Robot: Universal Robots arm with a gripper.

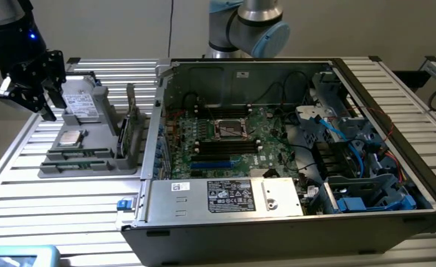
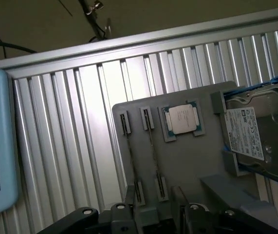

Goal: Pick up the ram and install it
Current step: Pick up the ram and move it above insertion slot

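Observation:
Two ram sticks lie in slots at the near end of a grey parts tray (image 1: pixel 122 164) on the exterior view's left: one ram stick (image 1: pixel 78 153) and a second (image 1: pixel 75 165) in front of it. In the wrist view they show edge-on as thin lines, the ram (image 2: pixel 131 158) and its neighbour (image 2: pixel 154 156), between small end clips. My black gripper (image 1: pixel 31 103) hangs open and empty above the tray's far end, beside the hard drive (image 1: pixel 77 103). Its dark body (image 2: pixel 153 222) shows at the wrist view's lower edge.
The tray also holds a square silver CPU (image 1: pixel 71 138) (image 2: pixel 182 119), the hard drive (image 2: pixel 258 131) and an upright green expansion card (image 1: pixel 133 130). The open computer case (image 1: pixel 166 111) with its motherboard (image 1: pixel 226 139) stands on the right. A light blue device (image 1: pixel 18 256) lies near the front.

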